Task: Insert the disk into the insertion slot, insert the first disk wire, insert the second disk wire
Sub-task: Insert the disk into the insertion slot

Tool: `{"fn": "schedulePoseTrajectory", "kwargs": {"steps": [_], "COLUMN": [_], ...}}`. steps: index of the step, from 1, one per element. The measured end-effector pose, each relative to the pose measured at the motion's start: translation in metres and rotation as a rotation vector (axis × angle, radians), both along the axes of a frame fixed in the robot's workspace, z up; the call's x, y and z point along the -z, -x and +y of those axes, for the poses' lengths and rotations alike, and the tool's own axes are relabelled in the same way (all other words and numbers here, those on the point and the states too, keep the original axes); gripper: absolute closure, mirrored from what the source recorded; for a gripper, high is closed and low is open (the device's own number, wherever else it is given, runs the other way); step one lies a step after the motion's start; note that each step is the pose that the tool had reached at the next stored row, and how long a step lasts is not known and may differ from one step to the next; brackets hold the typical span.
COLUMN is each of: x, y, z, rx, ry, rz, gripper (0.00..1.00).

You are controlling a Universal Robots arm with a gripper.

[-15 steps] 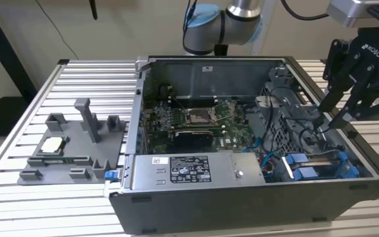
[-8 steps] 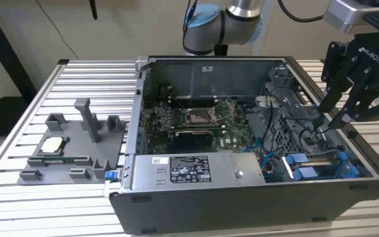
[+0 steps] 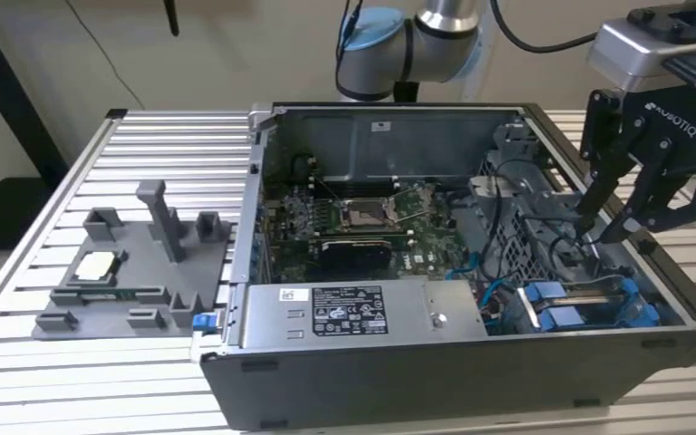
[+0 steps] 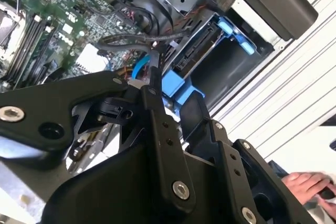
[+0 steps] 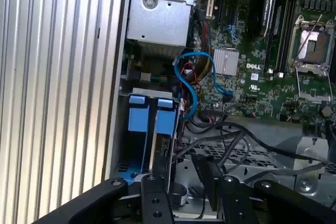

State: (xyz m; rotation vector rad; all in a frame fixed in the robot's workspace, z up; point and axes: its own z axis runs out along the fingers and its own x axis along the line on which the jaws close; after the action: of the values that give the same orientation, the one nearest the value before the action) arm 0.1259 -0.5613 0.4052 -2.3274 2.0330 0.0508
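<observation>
One robot arm [image 3: 427, 36] carries one pincer [image 3: 602, 227] with two fingers [image 5: 153, 198]. On the slatted surface [image 3: 142, 145] stand one open computer case [image 3: 445, 385] and one grey moulded tray [image 3: 191, 272]. Inside the case are one motherboard [image 3: 312, 217], one processor socket [image 3: 362, 214], one labelled metal box [image 3: 445, 313], one disk [image 3: 590, 299] in its blue frame, and one light-blue cable [image 5: 192, 103]. One person's hand [image 4: 307, 184] shows in the second wrist view.

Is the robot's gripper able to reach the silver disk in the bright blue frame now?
Probably yes. The gripper hangs above the open grey computer case, off to the side of the silver disk in its bright blue plastic frame. No lid covers it, though loose black wires beside it might snag.
</observation>
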Motion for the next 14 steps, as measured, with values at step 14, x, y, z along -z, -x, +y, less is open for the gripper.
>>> {"fn": "schedulePoseTrajectory", "kwargs": {"steps": [14], "x": [0.0144], "y": [0.001], "z": [0.0045], "rx": [-0.135], "ry": [-0.0174], "rz": [-0.0277], "gripper": [0.58]}}
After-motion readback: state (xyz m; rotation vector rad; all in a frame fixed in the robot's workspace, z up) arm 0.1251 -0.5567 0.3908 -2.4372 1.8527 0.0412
